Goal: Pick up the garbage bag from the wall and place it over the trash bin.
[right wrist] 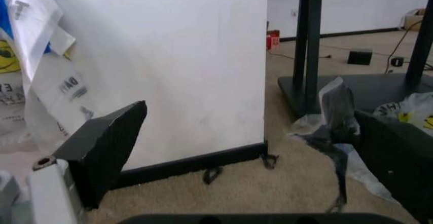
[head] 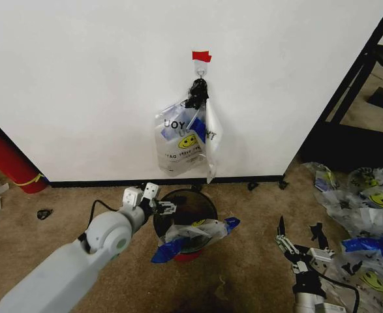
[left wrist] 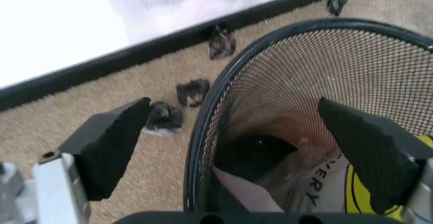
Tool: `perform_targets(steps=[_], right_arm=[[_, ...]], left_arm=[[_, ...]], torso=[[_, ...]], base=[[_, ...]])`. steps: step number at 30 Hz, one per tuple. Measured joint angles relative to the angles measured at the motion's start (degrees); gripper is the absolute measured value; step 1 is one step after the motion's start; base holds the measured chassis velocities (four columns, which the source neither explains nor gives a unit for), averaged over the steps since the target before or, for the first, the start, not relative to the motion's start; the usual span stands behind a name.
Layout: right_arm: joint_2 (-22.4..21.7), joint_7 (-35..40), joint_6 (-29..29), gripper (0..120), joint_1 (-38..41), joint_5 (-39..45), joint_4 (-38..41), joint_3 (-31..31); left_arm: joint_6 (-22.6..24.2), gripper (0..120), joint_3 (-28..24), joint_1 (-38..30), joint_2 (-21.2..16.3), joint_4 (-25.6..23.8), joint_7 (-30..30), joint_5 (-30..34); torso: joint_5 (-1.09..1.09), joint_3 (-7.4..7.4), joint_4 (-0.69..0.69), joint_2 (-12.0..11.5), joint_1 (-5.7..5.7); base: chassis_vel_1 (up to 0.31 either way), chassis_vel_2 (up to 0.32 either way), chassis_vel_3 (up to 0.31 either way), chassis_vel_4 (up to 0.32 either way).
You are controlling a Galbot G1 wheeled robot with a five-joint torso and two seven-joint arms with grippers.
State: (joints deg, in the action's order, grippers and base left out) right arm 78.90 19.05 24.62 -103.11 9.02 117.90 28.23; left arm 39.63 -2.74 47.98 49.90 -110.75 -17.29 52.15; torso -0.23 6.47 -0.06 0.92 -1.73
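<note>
The trash bin [head: 186, 207], round black mesh on a red base, stands on the carpet just below the wall [head: 87, 85]. The garbage bag [head: 194, 233], see-through with blue handles, lies crumpled over the bin's near rim and partly down inside it [left wrist: 318, 188]. My left gripper [head: 167, 208] is at the bin's left rim, open, and in the left wrist view its fingers [left wrist: 108, 143] straddle the mesh rim [left wrist: 203, 133] with nothing gripped. My right gripper [head: 299, 233] hangs low at the right, open and empty [right wrist: 249, 112].
A thick bunch of printed bags [head: 188, 140] hangs from a metal hook [head: 201, 70] under red tape [head: 201, 56]. A red cylinder [head: 8, 160] leans at the far left. Loose bags [head: 367, 208] litter the carpet at right, by a black stand [head: 354, 85].
</note>
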Motion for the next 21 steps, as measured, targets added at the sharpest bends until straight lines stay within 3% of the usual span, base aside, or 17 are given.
perform_targets(steps=[10, 12, 16, 21], right_arm=[[0.2, 1.0, -0.5, 100, 0.0, 0.0, -0.1, -0.4], [0.2, 1.0, -0.6, 100, 0.0, 0.0, -0.1, -0.4], [0.1, 1.3, -0.8, 100, 0.0, 0.0, 0.0, -0.8], [0.1, 1.7, -1.1, 100, 0.1, 0.0, 0.0, -1.0]], left_arm=[[2.8, 60, -1.2, -2.2, 0.4, 2.5, -2.8, 9.4], [2.8, 57, -1.2, -2.2, 0.4, 2.5, -3.0, 9.8], [2.8, 38, -0.9, -2.2, 0.5, 2.6, -4.4, 12.0], [2.8, 23, -0.1, -1.4, 0.4, 2.1, -5.8, 13.6]], torso=[[0.0, 0.0, 0.01, 0.0, 0.0], [0.0, 0.0, 0.01, 0.0, 0.0], [0.0, 0.0, 0.0, 0.0, 0.0], [0.0, 0.0, 0.0, 0.0, 0.0]], base=[[0.0, 0.0, 0.0, 0.0], [0.0, 0.0, 0.0, 0.0], [0.0, 0.0, 0.0, 0.0], [0.0, 0.0, 0.0, 0.0]])
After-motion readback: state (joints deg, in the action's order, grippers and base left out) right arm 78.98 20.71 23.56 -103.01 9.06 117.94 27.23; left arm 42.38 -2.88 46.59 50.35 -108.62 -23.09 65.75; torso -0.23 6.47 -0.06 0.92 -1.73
